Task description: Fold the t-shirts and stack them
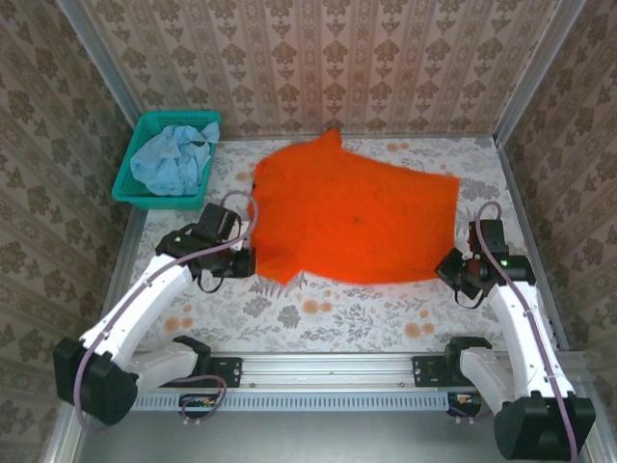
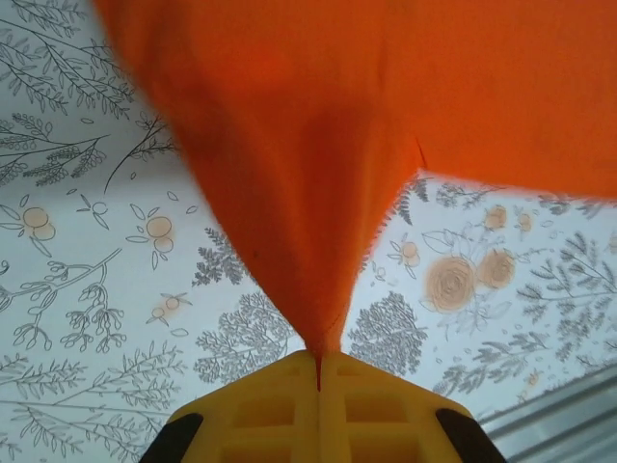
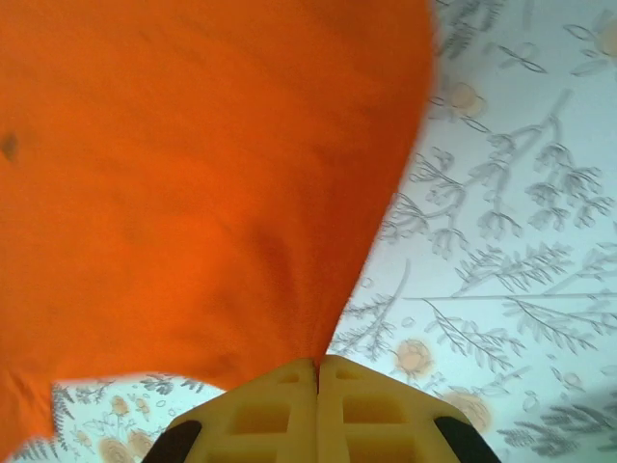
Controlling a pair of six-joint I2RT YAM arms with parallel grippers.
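Observation:
The orange t-shirt (image 1: pixel 352 212) is spread across the middle of the table, with a sleeve pointing to the back. My left gripper (image 1: pixel 253 253) is shut on its near left edge; in the left wrist view the orange t-shirt (image 2: pixel 328 145) narrows to a point between the yellow fingers (image 2: pixel 280 405) of my left gripper (image 2: pixel 318 367). At the near right corner my right gripper (image 1: pixel 445 268) pinches the cloth. The right wrist view has the orange t-shirt (image 3: pixel 193 183) drawn into my right gripper (image 3: pixel 318 371). The pale blue t-shirt (image 1: pixel 172 157) lies crumpled in the basket.
A teal mesh basket (image 1: pixel 135 183) stands at the back left corner. Patterned walls with metal posts close in the table on three sides. The floral tablecloth (image 1: pixel 328 313) lies bare between the shirt and the rail (image 1: pixel 328 371) at the arm bases.

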